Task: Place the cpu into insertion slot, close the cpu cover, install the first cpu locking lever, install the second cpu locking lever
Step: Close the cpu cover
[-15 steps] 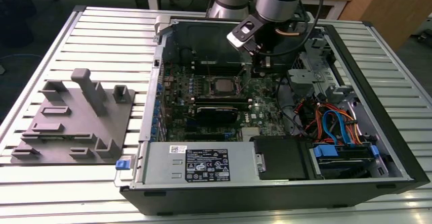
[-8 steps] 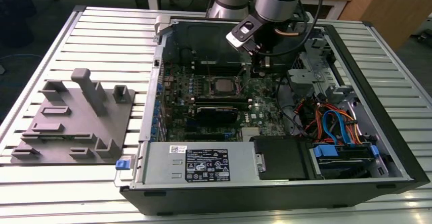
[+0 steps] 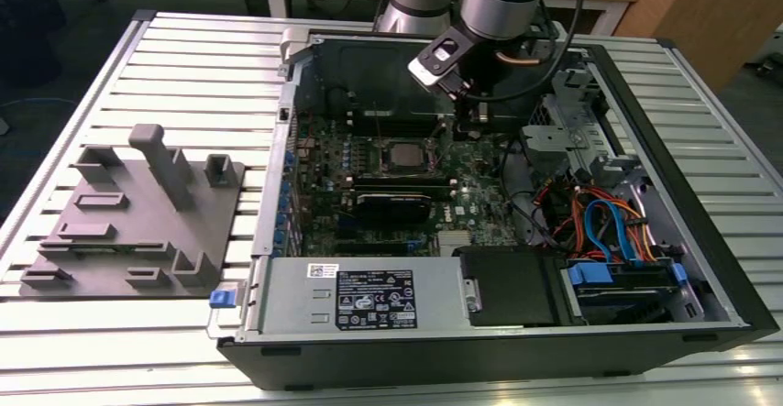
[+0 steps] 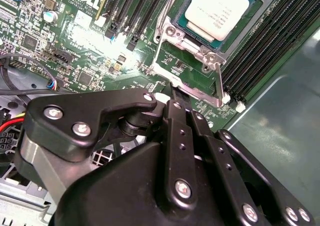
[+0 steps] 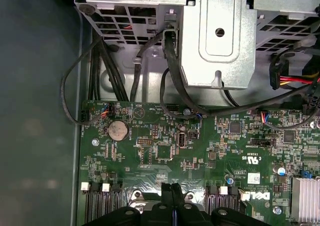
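Observation:
The cpu [image 4: 217,8] lies flat in the insertion slot [image 4: 172,32] on the green board, its silvery top facing up; the exterior view shows the cpu [image 3: 398,155] mid-board. The cpu cover [image 4: 196,48] lies around it as a silvery frame. Two thin metal locking levers [image 4: 219,81] run along the socket's sides. My gripper [image 4: 173,92] is shut, its tips beside the end of one lever rod [image 4: 195,92]; whether they touch it I cannot tell. In the exterior view the gripper [image 3: 468,131] hangs inside the case toward the exterior view's right of the socket. The first wrist view shows the gripper [image 5: 172,188] closed over the board.
Long black memory slots [image 4: 265,51] flank the socket. A metal drive cage [image 5: 220,36] and black cables [image 5: 170,61] stand at the board's edge. A black card [image 3: 391,206] and power supply [image 3: 355,296] sit nearer the front. A grey fixture block [image 3: 135,213] rests on the table.

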`<state>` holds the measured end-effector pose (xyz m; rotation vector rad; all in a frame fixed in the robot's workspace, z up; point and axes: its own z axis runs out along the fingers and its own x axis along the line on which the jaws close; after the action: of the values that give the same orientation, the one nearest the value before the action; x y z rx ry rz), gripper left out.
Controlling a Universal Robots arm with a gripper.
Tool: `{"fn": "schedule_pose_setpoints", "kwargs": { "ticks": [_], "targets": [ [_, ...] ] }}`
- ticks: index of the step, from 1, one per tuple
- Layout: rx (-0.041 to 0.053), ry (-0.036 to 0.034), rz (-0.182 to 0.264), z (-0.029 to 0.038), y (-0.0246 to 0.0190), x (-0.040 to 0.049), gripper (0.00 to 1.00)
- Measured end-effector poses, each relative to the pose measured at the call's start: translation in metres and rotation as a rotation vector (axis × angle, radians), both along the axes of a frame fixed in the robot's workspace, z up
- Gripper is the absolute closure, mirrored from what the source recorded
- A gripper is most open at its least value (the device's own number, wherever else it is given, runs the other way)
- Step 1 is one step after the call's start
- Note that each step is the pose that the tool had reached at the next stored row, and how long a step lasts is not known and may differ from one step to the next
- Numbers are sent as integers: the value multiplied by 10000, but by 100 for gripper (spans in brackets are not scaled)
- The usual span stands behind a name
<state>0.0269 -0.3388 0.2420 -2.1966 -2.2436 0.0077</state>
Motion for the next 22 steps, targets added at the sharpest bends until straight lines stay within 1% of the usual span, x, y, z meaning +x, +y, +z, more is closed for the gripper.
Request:
{"fn": "schedule_pose_setpoints", "kwargs": {
  "ticks": [22],
  "targets": [
    [1,0,0,0,0,-54,90]
  ]
}}
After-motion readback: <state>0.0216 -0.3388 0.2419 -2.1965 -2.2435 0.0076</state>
